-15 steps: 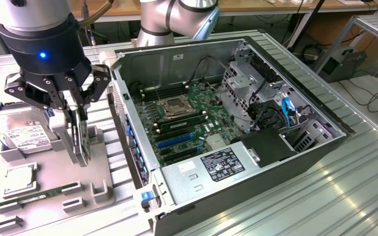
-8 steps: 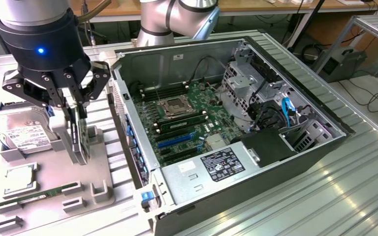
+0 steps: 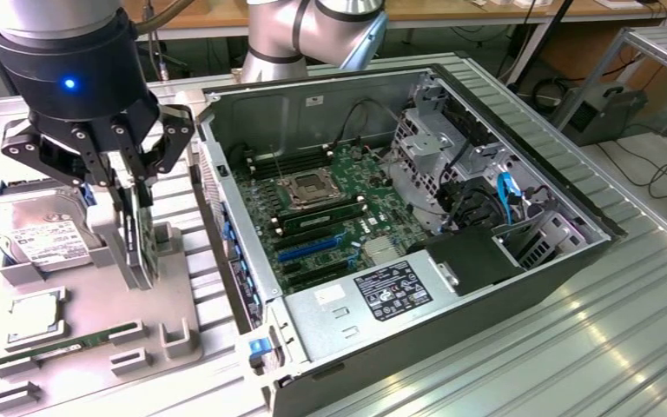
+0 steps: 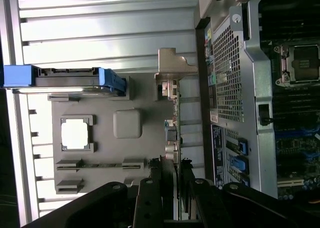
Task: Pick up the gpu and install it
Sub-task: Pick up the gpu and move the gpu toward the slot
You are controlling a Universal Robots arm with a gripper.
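Observation:
The gpu (image 3: 136, 239) is a thin dark card standing on edge over the grey holder tray (image 3: 96, 291), to the exterior view's left of the open computer case (image 3: 310, 100). My gripper (image 3: 126, 187) comes down on it from above, its fingers shut on the card's upper edge. In the wrist view the gpu (image 4: 171, 133) runs edge-on away from my gripper (image 4: 172, 175), and its silver bracket (image 4: 172, 67) is at the far end. I cannot tell whether the card's lower edge still rests in the tray's slot. Inside the case lies the green motherboard (image 3: 322, 217) with blue card slots (image 3: 310, 249).
On the tray lie a silver hard drive (image 3: 44, 230), a CPU (image 3: 35, 313) and a green RAM stick (image 3: 67, 345). The case's perforated rear wall (image 4: 232, 87) stands close beside the card. The ribbed metal table (image 3: 565, 347) extends around the case. The arm's base (image 3: 299, 35) is behind the case.

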